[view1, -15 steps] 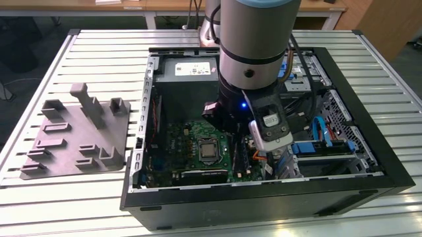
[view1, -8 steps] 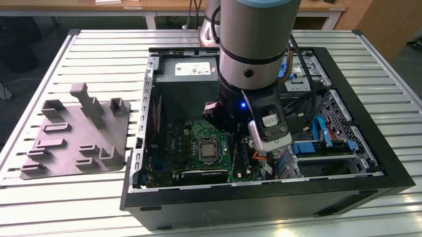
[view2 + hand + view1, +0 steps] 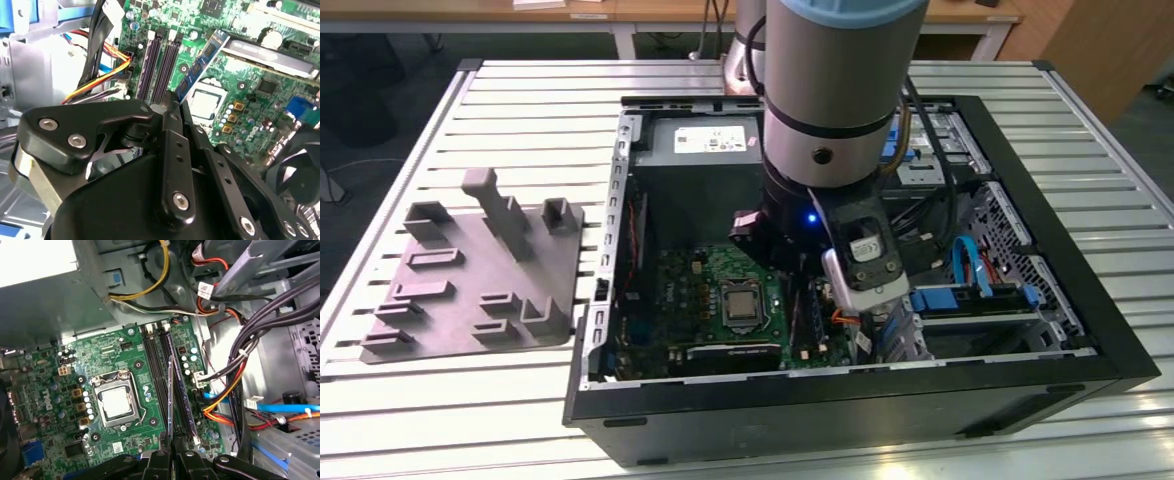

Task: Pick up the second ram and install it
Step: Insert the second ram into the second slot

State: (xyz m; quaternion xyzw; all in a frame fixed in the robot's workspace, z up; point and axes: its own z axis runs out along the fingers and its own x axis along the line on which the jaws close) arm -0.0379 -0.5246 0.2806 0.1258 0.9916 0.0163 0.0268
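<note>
holder tray (image 3: 474, 285) on table (image 3: 1067, 130), exterior view's left of computer case (image 3: 1067, 340)

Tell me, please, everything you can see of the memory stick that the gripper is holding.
The memory stick is a long, thin, flat strip, bluish-dark with small chips and a label on its face. The gripper is shut on the middle of it, and it juts out tilted above the green motherboard. In the first wrist view it shows edge-on, running along the long black slots, not seated.

White slatted metal worktable (image 3: 480, 400) fills foreground; light wooden desk with white legs (image 3: 640, 15) behind; brown wooden cabinet panel (image 3: 1107, 50) at exterior view's right; dark floor (image 3: 374, 90).
</note>
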